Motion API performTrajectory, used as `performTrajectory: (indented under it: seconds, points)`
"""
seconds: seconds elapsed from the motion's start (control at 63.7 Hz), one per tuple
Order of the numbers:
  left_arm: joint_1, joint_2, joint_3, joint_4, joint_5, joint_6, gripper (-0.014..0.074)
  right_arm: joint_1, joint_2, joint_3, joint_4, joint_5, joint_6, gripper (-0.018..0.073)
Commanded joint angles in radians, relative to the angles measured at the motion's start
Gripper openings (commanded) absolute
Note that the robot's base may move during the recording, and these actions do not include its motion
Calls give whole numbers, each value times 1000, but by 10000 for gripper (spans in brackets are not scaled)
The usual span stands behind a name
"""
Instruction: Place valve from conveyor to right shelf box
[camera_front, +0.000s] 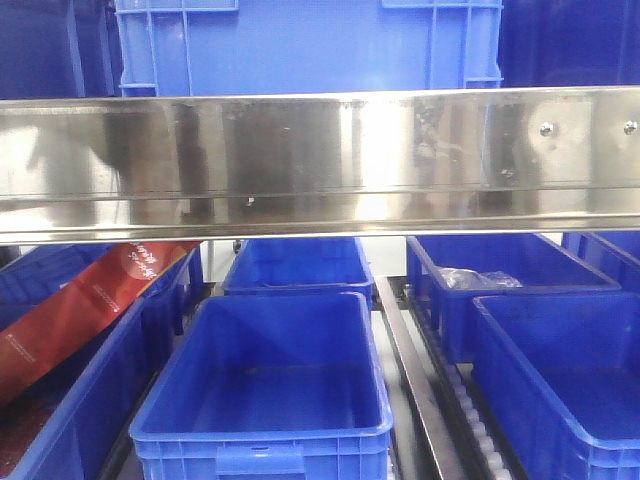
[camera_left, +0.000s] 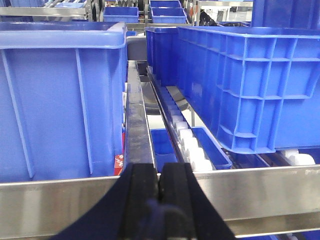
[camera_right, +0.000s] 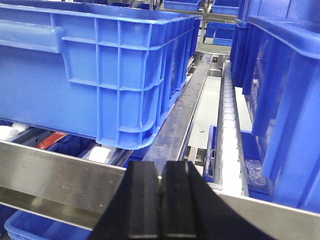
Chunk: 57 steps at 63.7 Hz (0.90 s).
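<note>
The valve and the conveyor are out of view in every frame. My left gripper (camera_left: 159, 172) is shut and empty, its black fingers (camera_left: 142, 185) held over a steel shelf rail (camera_left: 60, 200), in front of blue shelf boxes (camera_left: 60, 100). My right gripper (camera_right: 160, 170) is shut and empty, over another steel rail (camera_right: 55, 182), with a blue box (camera_right: 100, 75) to its left. The front view shows neither gripper, only the shelf: an empty blue box (camera_front: 265, 385) in the middle and a blue box at the right (camera_front: 560, 370).
A wide steel shelf beam (camera_front: 320, 160) crosses the front view. A red packet (camera_front: 80, 300) leans in the left box. A clear plastic bag (camera_front: 480, 278) lies in the far right box. White roller tracks (camera_left: 192, 147) (camera_right: 231, 125) run between the boxes.
</note>
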Motion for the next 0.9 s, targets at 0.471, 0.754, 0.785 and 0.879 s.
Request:
performTrajectory:
  seconds: [0.471,0.754,0.785,0.879]
  points:
    - [93,-197,213,156,-145,-122,-111,-6,-6,5,-4,-23,-8,-162]
    - [108,-375,409,154,-155,-122,-111,-6,-6,5,-4,-23,-8,-162]
    - [108,-375,409,154,-148,-122,-111,-6,-6,5,-4,-23,-8,-162]
    - [108,-375,409,154,-144,-122,-111,-6,-6,5,-4,-28,-8,-162]
